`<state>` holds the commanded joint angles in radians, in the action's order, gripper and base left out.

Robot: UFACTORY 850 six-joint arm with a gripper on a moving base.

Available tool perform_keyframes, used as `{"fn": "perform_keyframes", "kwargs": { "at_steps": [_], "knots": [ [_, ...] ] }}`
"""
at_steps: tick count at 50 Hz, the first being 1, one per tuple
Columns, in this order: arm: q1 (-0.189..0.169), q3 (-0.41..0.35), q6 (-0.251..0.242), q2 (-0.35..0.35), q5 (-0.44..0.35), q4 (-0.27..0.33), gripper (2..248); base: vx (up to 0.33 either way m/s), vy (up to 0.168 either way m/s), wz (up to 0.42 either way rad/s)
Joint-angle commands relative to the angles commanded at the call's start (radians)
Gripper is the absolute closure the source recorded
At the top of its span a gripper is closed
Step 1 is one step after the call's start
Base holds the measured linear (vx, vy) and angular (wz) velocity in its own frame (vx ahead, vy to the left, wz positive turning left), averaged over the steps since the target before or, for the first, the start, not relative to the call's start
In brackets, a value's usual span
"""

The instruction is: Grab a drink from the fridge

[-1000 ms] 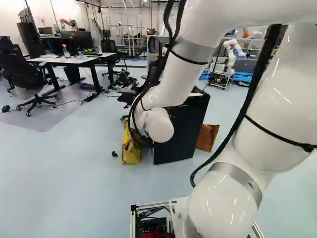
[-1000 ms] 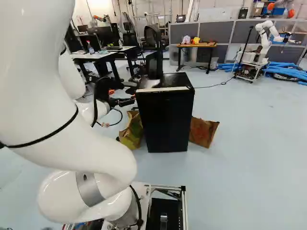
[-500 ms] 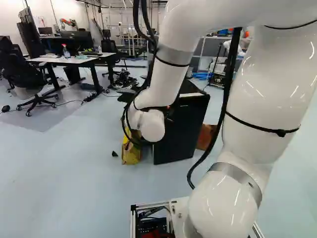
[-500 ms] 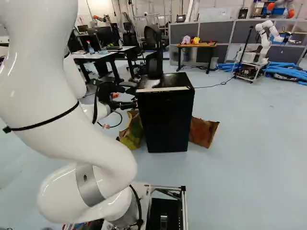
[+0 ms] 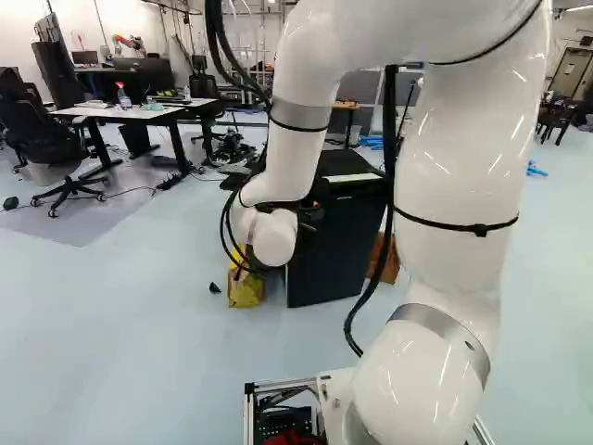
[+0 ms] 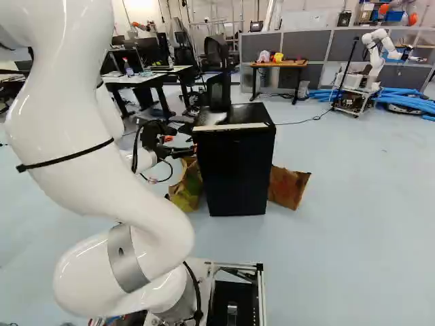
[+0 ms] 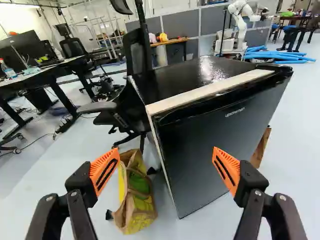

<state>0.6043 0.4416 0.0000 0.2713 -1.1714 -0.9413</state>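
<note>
Moving the arm (image 5: 298, 153) a bit left since before, in the left base view. In the right, pointing the gripper (image 6: 187, 151) at the black fridge's (image 6: 238, 170) left side. In the wrist view, spreading fingers (image 7: 104, 172) wide, holding nothing, facing the shut door (image 7: 197, 160).

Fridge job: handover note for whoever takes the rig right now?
Gripper: open, holding nothing, at the fridge's left side in the right base view; can't tell if it touches.
Fridge: door looks shut. Drink: none visible, so contents unknown.
Nearby: yellow-and-brown bag and brown bag, on the floor on either side of the fridge.
Done: arm brought up to the fridge.
Left: open door, find and grab a drink, bring it out.
</note>
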Motion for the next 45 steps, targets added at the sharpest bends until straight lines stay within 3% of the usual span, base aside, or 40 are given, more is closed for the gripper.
{"fn": "perform_keyframes", "kwargs": {
  "at_steps": [45],
  "knots": [
    [0.016, 0.107, 0.0, 0.092, -0.057, -0.136, 3, 0.0, 0.0, 0.0]
  ]
}}
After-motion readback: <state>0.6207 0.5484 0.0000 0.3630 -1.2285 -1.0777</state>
